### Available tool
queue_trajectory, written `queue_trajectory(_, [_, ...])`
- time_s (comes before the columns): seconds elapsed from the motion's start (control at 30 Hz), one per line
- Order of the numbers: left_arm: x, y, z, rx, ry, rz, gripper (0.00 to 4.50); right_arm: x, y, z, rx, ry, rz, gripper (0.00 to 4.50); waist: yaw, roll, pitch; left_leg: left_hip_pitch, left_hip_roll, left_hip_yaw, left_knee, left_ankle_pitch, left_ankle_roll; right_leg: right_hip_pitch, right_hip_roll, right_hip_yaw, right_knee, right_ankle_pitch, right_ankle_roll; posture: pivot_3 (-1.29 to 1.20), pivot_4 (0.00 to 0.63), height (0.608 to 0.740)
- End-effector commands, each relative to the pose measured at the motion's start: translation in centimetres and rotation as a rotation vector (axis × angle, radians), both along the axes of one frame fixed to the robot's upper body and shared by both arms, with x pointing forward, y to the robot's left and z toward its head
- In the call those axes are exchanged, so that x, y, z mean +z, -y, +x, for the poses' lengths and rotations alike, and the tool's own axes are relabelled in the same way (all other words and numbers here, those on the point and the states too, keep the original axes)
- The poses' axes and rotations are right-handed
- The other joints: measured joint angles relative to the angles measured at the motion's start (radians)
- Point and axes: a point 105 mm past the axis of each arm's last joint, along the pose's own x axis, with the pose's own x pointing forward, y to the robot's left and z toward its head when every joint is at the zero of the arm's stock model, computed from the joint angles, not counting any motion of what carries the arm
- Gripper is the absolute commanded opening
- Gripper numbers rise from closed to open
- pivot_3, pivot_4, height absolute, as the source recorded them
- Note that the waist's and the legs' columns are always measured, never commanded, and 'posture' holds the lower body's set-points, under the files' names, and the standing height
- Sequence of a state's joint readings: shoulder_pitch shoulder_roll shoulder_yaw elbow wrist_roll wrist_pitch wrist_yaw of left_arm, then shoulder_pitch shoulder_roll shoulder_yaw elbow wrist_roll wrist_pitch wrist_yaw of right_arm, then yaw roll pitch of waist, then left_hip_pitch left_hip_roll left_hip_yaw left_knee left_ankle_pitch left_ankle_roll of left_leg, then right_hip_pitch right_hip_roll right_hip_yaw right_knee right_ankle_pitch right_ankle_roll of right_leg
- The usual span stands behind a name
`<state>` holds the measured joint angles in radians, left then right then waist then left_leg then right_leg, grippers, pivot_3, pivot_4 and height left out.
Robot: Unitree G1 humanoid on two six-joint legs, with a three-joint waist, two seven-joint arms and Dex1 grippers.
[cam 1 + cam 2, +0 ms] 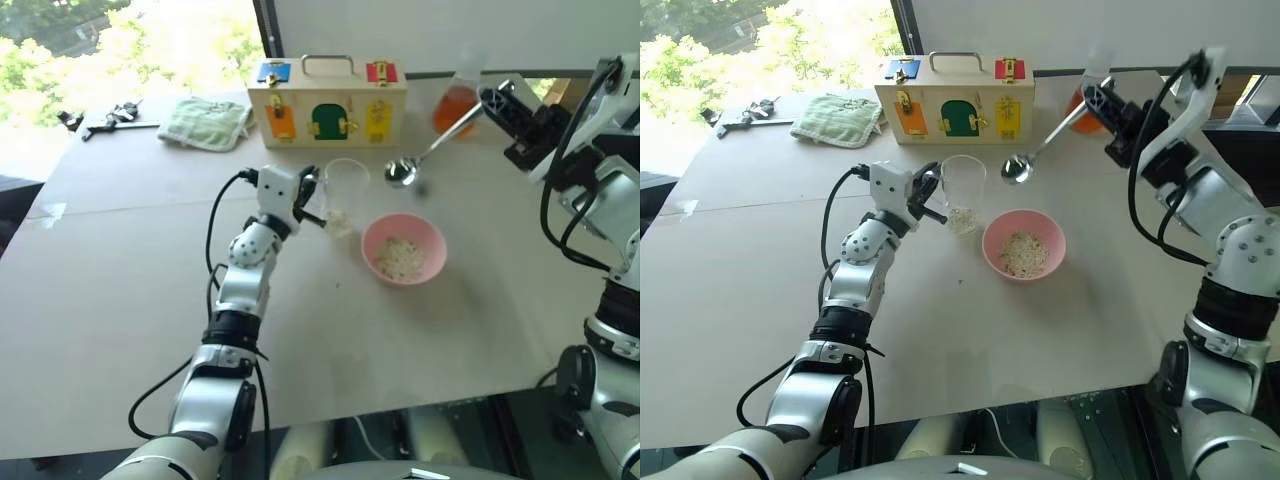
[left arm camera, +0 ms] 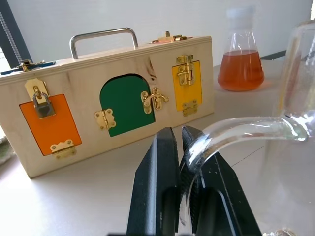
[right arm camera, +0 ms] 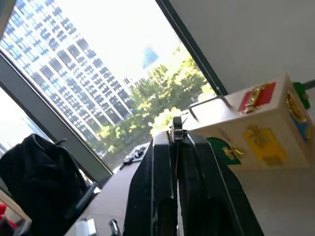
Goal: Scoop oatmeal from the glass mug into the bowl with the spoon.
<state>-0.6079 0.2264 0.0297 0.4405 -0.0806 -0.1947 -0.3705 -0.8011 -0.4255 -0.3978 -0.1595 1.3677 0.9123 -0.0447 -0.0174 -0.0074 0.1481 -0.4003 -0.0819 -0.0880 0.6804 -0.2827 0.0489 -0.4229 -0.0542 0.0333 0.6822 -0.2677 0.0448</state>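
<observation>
The glass mug (image 1: pixel 345 190) stands on the table with a little oatmeal (image 1: pixel 960 215) at its bottom. My left gripper (image 2: pixel 178 135) is shut on the mug's curved handle (image 2: pixel 236 132). Just right of the mug sits the pink bowl (image 1: pixel 432 240), holding a heap of oatmeal (image 1: pixel 400 258). My right gripper (image 1: pixel 487 100) is raised above the table's far right and is shut on the end of the spoon (image 1: pixel 435 145). The spoon slants down to the left, and its small bowl (image 1: pixel 1016 168) hangs in the air behind the pink bowl.
A wooden latch box (image 1: pixel 325 100) with coloured doors stands behind the mug. A flask of orange liquid (image 1: pixel 455 105) is beside the box, close to the spoon's handle. A green cloth (image 1: pixel 205 122) and a black tool (image 1: pixel 105 118) lie at the far left.
</observation>
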Motion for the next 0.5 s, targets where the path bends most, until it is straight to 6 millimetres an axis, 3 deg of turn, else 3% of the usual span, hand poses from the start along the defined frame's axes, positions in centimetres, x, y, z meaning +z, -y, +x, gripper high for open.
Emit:
queue_trajectory(0.03, [2.1,0.4,-0.2,-0.009,0.083,-0.005,0.04,1.5,-1.3,-0.4,0.034,0.037,0.013,0.00,0.002,0.000,0.000,0.000,0.000,0.000,0.000,0.000,0.000,0.000,0.000,0.000,0.000,0.000,0.000,0.00,0.150,0.740])
queue_trajectory(0.3, [1.9,0.1,-0.3,-0.003,0.083,-0.002,0.04,-0.4,-6.1,0.9,0.086,0.059,-0.160,0.00,0.000,0.000,0.000,0.000,0.000,0.000,0.000,0.000,0.000,0.000,0.000,0.000,0.000,0.000,0.000,0.00,0.150,0.740])
queue_trajectory(0.5, [2.0,-0.2,-0.4,0.011,0.089,-0.011,0.04,-2.1,-7.2,2.2,0.049,0.093,-0.298,0.00,0.000,0.000,0.000,-0.001,-0.001,0.000,0.000,0.000,0.000,0.000,0.000,-0.001,0.000,0.000,0.000,0.00,0.150,0.740])
